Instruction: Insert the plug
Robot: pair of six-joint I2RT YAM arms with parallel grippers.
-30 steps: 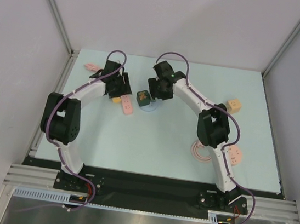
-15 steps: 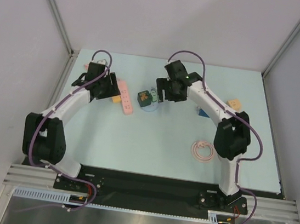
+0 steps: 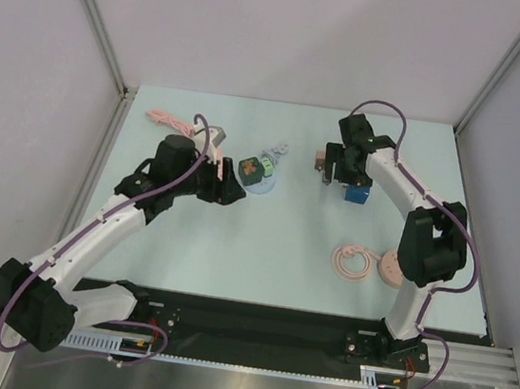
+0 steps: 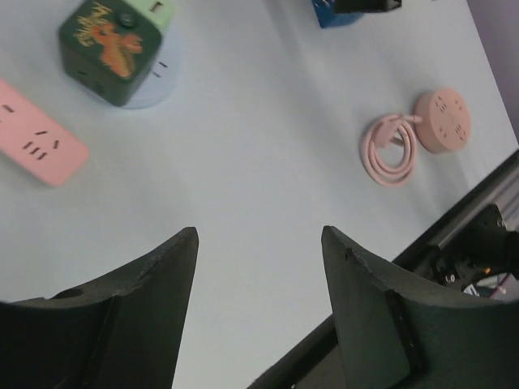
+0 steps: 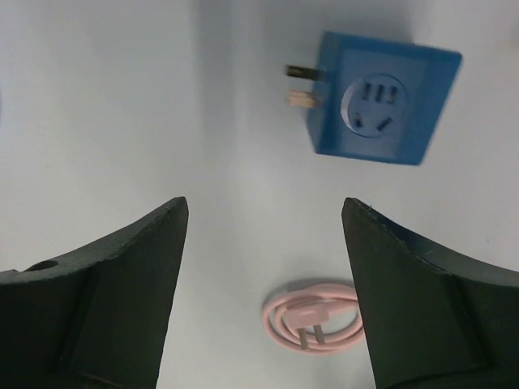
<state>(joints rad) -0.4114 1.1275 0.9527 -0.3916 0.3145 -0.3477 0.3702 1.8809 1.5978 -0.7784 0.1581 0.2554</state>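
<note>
Right wrist view, blue plug cube (image 5: pixel 377 101) lying on the pale tabletop (image 5: pixel 97 97), two prongs bare, right claw (image 5: pixel 263 207) spread wide and empty just beside it, pink coiled cable (image 5: pixel 315 318) near, left claw (image 4: pixel 259 239) wide too, empty

We see the pink power strip (image 4: pixel 36 146) run off the left edge of the left wrist view, and the blue adapter (image 4: pixel 345 12) is clipped by its top edge. From above, the left arm (image 3: pixel 123 215) covers most of that strip, and the green cube's (image 3: pixel 249 168) markings are too small to read.
</note>
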